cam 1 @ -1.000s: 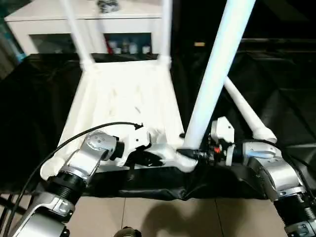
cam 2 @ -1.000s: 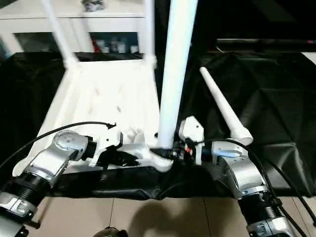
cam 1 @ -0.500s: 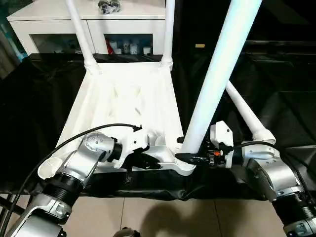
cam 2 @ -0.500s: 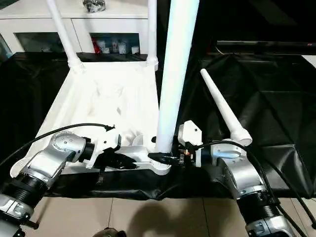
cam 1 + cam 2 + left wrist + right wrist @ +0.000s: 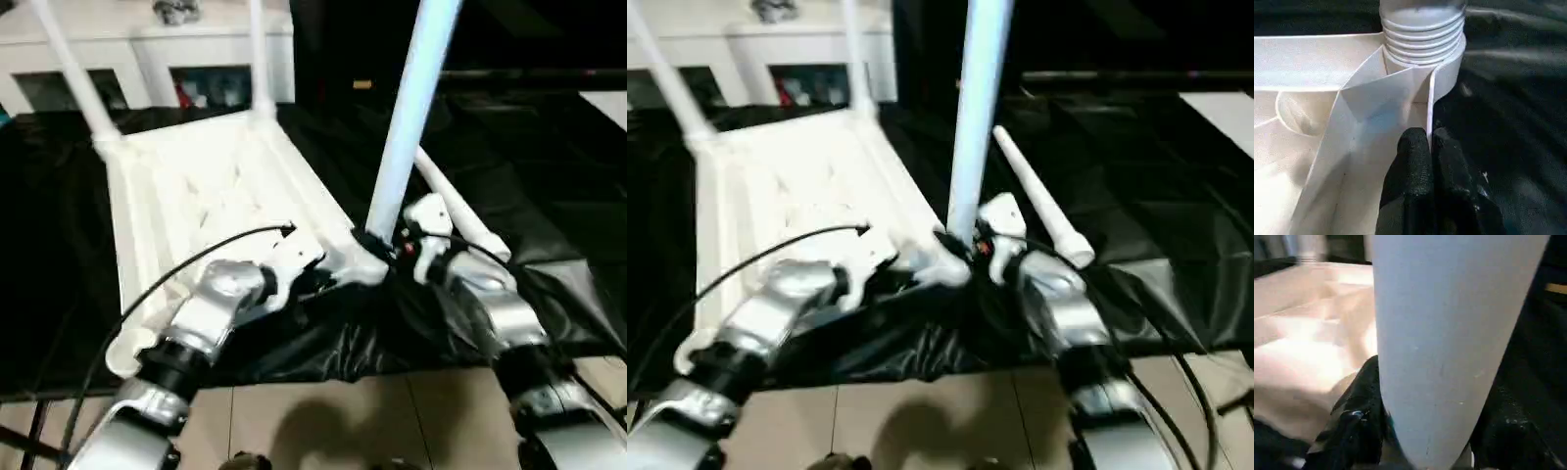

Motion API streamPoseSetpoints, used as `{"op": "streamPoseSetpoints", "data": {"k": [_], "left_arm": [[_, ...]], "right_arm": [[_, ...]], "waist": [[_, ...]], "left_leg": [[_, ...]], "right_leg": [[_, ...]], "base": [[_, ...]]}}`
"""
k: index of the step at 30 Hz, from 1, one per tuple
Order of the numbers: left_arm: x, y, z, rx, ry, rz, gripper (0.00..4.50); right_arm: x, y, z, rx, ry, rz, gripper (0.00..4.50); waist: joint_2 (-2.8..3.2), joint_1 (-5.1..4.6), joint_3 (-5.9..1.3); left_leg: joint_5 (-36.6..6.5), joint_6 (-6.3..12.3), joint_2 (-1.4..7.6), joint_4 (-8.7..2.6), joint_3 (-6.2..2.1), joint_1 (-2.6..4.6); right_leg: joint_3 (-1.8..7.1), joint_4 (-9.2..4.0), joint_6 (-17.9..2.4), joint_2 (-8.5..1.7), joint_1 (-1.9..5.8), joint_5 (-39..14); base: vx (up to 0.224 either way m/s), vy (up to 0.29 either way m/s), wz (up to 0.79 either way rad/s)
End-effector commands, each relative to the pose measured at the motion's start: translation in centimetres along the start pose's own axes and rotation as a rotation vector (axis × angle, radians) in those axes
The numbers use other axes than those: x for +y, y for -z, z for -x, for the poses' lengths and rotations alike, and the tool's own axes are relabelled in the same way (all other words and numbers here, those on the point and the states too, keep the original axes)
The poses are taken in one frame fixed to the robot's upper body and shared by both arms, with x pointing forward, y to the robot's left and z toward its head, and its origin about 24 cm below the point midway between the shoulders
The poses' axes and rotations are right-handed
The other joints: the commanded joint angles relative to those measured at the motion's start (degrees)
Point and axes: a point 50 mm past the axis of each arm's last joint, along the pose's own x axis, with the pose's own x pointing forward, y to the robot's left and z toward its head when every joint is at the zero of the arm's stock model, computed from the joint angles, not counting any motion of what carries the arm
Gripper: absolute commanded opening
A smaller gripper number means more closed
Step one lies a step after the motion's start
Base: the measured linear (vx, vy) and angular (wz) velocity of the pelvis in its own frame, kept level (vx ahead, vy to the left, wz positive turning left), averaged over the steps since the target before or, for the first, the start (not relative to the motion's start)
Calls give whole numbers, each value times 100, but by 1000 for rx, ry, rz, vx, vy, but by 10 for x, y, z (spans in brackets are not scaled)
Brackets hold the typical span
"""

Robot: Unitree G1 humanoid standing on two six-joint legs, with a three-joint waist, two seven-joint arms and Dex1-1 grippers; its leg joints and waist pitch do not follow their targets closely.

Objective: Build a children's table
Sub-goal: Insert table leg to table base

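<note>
Pincers (image 5: pixel 377 245) gripping leg (image 5: pixel 404 117), tabletop (image 5: pixel 196 196)

Right claw (image 5: pixel 377 245) grips upright leg (image 5: pixel 407 108) at tabletop (image 5: pixel 196 186) corner (underside up).

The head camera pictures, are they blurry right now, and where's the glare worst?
Both eye views are smeared by motion: edges of the tabletop, the standing leg and the forearms run soft. Glare washes out the ribs of the tabletop in both eye views. The left wrist view is sharp on the threaded leg end. The right wrist view has the leg fairly clear, but the background blurred.
</note>
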Motion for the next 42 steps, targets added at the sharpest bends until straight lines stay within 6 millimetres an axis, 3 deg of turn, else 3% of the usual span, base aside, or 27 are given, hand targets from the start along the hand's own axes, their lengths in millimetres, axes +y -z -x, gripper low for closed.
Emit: {"op": "streamPoseSetpoints", "data": {"k": [1, 2, 8, 10, 11, 14, 22, 23, 26, 28, 36, 42], "left_arm": [[1, -44, 5, -183, -87, -64, 0], [1, -44, 5, -183, -87, -64, 0], [-2, -44, 1, -170, -90, -75, 0], [-2, -44, 1, -163, -101, -74, 0], [-2, -45, 2, -160, -95, -79, 0], [-2, -45, 2, -160, -86, -86, 0], [-1, -43, 4, -169, -50, -95, 0], [-1, -43, 4, -169, -50, -95, 0], [0, -43, 5, -175, -29, -107, 0], [1, -42, 5, -175, -19, -114, 0], [4, -36, 10, -168, 30, -149, 0], [6, -31, 14, -160, 87, -169, 0]], "right_arm": [[7, 40, 4, 180, 36, -69, 187], [7, 40, 4, 180, 36, -69, 187], [8, 43, 1, 179, 60, -102, 187], [8, 43, -1, 176, 72, -113, 187], [8, 44, -2, 176, 80, -117, 187], [8, 43, -3, 176, 83, -116, 187], [9, 41, -8, 183, 77, -113, 187], [9, 41, -8, 183, 77, -113, 222], [10, 36, -11, 163, 54, -112, 263], [10, 34, -12, 155, 40, -106, 267], [7, 18, -14, 73, -20, -79, 355], [3, 12, -10, 48, -88, -49, 399]], "waist": [[-85, 24, -348], [-89, 48, -364], [-79, 80, -386], [-63, 77, -375], [-51, 57, -349], [-40, 44, -344], [-34, 20, -371], [-30, 16, -372], [-29, 29, -377], [-22, 43, -387], [-24, 109, -418], [-4, 160, -421]], "left_leg": [[-2173, -12, 252, -462, -183, 110], [-1949, 140, 247, -423, -158, 122], [-1426, 423, 245, -379, -127, 107], [-1521, 408, 250, -386, -127, 116], [-1819, 299, 254, -414, -138, 123], [-2084, 139, 261, -438, -158, 140], [-2226, 42, 257, -444, -161, 144], [-2210, 45, 257, -446, -164, 138], [-2227, 56, 260, -434, -148, 167], [-2116, 88, 264, -429, -143, 164], [-1508, 328, 258, -376, -113, 133], [-1315, 441, 271, -354, -106, 143]], "right_leg": [[143, -519, -1180, -286, 181, -1744], [154, -516, -1251, -294, 179, -1501], [132, -441, -1469, -266, 215, -778], [129, -458, -1477, -269, 206, -908], [120, -492, -1431, -272, 196, -1329], [124, -522, -1288, -270, 179, -1711], [133, -512, -1302, -275, 169, -1606], [132, -505, -1313, -275, 173, -1581], [140, -515, -1343, -273, 152, -1531], [143, -501, -1401, -277, 162, -1382], [138, -399, -1637, -273, 224, -574], [135, -381, -1669, -271, 226, -554]], "base": [[0, 0, 0], [0, 0, 0], [0, 0, 0], [0, 0, 0], [0, 0, 0], [0, 0, 0], [0, 0, 0], [0, 0, 0], [0, 0, 0], [0, 0, 0], [0, 0, 0], [0, 0, 0]]}}
